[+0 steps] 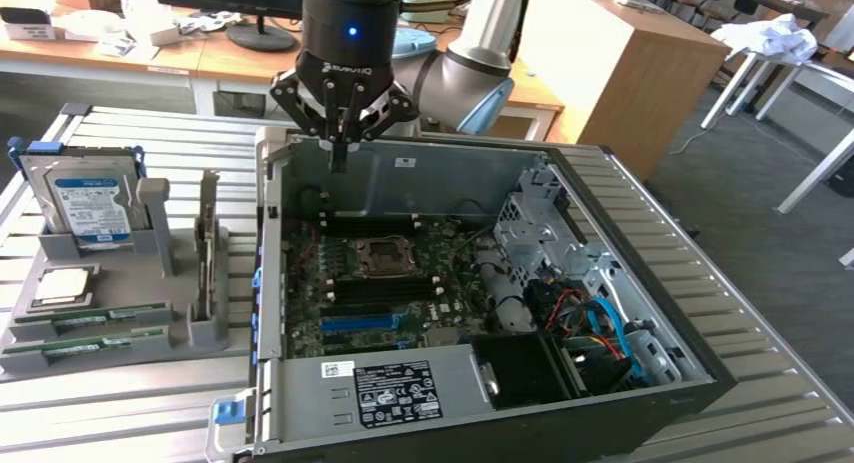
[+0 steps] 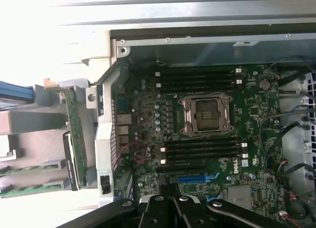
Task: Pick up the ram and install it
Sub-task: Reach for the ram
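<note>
Nearest in the exterior view is the open computer case (image 1: pixel 694 383), with the labelled power supply (image 1: pixel 396 391) along its near edge. To the exterior view's left, outside the case, a grey holder (image 1: pixel 140 283) stands on the slatted table (image 1: pixel 774 423). At the holder's near end stand two green sticks side by side, each on its long edge in its own slot: one ram stick (image 1: pixel 80 349) (image 2: pixel 29 189) and, just behind it, a second ram stick (image 1: pixel 100 316) (image 2: pixel 32 166). Behind them on the holder sits a square silver processor chip (image 1: pixel 64 286), and farther back a hard drive (image 1: pixel 91 208) with a blue-and-white label stands upright.

Inside the case, the motherboard (image 1: pixel 400 303) (image 2: pixel 148 119) lies with its empty CPU socket (image 1: pixel 384 255) (image 2: pixel 205 114) in the middle and dark memory slots (image 2: pixel 200 151) on both sides of it, none holding a stick.

Farthest back, the gripper (image 1: pixel 339 158) (image 2: pixel 173 206) hangs over the far wall of the case, its fingers (image 1: pixel 338 143) pinched together and carrying nothing. Both ram sticks lie well apart from it, outside the case on the exterior view's left and toward the near end of the holder.
</note>
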`<state>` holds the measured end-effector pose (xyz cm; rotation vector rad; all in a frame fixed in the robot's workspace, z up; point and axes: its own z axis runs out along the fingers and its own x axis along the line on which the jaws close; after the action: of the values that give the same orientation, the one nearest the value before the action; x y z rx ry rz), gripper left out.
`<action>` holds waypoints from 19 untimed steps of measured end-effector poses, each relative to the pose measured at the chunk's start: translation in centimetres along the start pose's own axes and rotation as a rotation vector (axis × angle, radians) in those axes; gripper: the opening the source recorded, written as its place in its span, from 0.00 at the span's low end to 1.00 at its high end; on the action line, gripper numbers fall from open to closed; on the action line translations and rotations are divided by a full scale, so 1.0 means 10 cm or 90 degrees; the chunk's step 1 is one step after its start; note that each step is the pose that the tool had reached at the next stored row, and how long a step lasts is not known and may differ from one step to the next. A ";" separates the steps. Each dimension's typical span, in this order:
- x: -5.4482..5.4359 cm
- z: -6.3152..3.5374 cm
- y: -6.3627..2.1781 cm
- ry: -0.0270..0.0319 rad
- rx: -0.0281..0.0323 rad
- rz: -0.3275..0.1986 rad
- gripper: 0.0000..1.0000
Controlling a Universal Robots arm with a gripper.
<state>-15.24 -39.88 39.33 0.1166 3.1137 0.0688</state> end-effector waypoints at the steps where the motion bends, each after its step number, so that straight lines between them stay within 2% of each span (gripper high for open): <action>1: 0.00 0.000 0.000 0.0000 0.0000 0.000 0.10; 7: 0.03 -0.001 -0.003 -0.0001 0.0000 0.000 0.10; 19: 0.16 -0.005 -0.012 0.0000 0.0000 0.000 0.10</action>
<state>-16.87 -39.89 39.33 0.1166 3.1137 0.0688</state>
